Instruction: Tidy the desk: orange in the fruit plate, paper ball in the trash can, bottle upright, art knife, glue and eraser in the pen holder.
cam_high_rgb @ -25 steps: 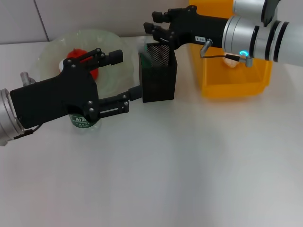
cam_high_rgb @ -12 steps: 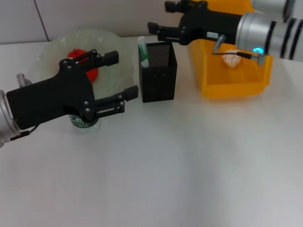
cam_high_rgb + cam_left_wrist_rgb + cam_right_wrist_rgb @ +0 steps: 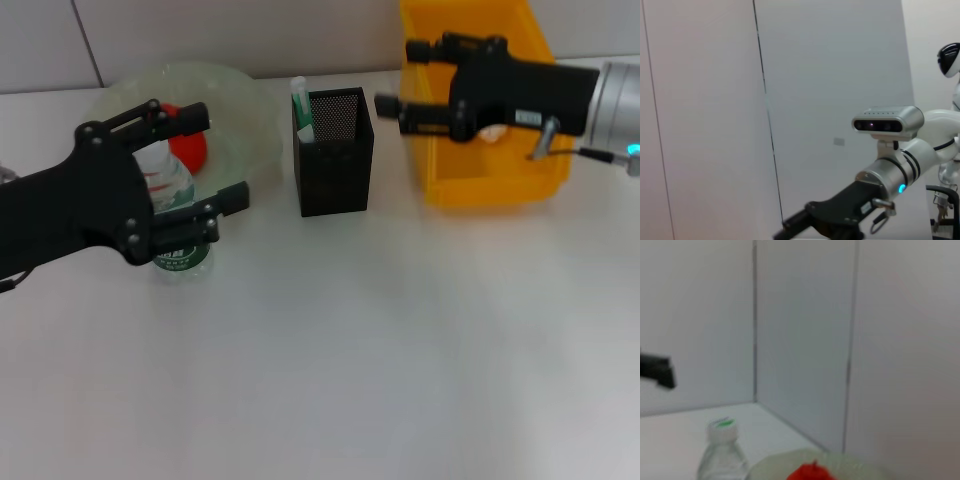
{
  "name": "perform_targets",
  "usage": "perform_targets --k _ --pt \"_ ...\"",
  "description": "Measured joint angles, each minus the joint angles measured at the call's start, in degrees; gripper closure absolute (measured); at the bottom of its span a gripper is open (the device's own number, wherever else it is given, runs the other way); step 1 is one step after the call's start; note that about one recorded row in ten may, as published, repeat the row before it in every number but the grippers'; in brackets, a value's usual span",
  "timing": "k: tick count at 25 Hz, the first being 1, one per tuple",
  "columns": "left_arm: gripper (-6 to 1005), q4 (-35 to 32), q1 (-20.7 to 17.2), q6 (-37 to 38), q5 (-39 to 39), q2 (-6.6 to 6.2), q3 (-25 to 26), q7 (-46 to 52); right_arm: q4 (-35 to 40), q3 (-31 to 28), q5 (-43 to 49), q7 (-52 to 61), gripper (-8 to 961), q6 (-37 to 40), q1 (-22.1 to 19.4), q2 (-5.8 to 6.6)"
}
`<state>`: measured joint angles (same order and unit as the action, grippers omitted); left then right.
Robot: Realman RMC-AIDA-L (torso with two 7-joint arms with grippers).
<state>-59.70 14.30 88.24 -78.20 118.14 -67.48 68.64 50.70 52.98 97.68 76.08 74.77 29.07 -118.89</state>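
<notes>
Left of the pen holder point(image 3: 335, 150), the left pincer point(image 3: 212, 160) hangs spread above the upright bottle point(image 3: 172, 215); right of it, the right pincer point(image 3: 395, 78) gapes empty.

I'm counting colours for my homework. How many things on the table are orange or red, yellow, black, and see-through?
Red-orange: 1, the orange
Yellow: 1, the bin
Black: 1, the pen holder
See-through: 2, the plate and the bottle
Total: 5
</notes>
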Motion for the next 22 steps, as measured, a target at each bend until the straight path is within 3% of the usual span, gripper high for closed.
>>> perform_targets --k 9,14,22 --pt "194 0.04 -0.10 3.79 -8.70 -0.26 5.95 2.14 1.95 0.53 5.46 0.92 178 14.39 -3.09 -0.17" --pt "194 0.43 -0.03 3.88 -13.15 -0.37 6.47 3.22 2.81 3.37 6.76 0.59 178 16.98 -4.31 -0.28" --pt "194 0.77 -0.88 4.63 -14.00 -1.30 6.49 4.41 5.25 8.61 7.58 0.38 177 17.23 -6.12 -0.38"
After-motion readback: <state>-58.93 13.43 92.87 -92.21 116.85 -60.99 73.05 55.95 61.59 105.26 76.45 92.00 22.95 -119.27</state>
